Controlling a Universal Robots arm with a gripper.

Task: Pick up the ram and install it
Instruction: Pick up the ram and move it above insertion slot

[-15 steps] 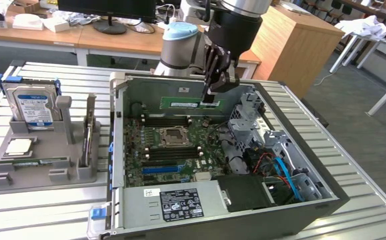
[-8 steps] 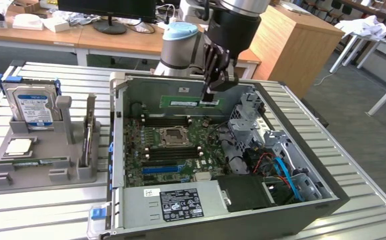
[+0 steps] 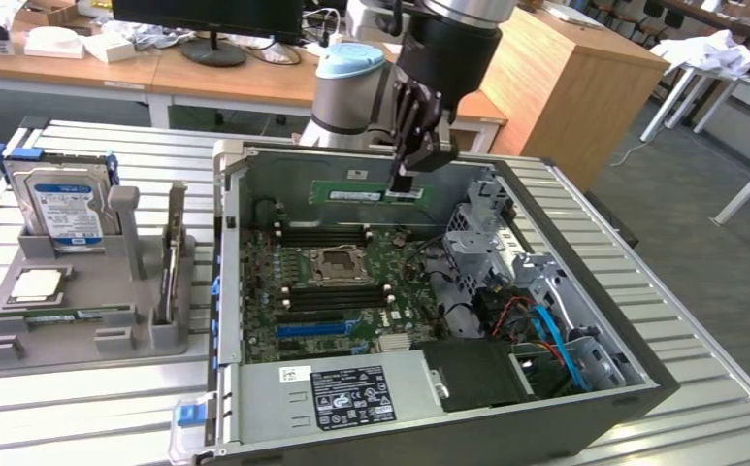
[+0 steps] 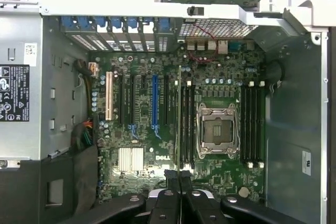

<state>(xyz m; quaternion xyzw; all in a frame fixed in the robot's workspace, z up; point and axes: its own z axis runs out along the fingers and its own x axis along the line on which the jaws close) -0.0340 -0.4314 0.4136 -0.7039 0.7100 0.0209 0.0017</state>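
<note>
Claw (image 3: 406, 183) (image 4: 179, 178) is closed on the ram (image 3: 355, 194) (image 4: 180, 119), pinched by its top edge so the contact edge hangs down and free, which suits pressing it into a slot.

In the exterior view the ram hangs level in the air, inside the open computer case (image 3: 228, 291), above the board and not touching it. The wrist view looks straight down the stick, so it reads as a thin line. That line runs parallel to the memory slots (image 4: 186, 129) beside the empty processor socket (image 3: 339, 260) (image 4: 216, 129), and lies over or just beside that bank. Which slot it matches I cannot tell. Judged from this, the pick-up is done and the seating is not.

The case lies on its side on the slatted table (image 3: 77, 413) with its panel off, so the motherboard (image 4: 136, 129) faces up toward the arm.

Case contents: motherboard, power supply (image 3: 336, 388) at the near end, drive cage and cables at the exterior view's right.

The grey parts holder (image 3: 142, 335) sits on the table at the exterior view's left, close beside the case. It holds a hard drive (image 3: 64, 204) standing upright and a square silver processor chip (image 3: 36, 283) lying flat.
</note>
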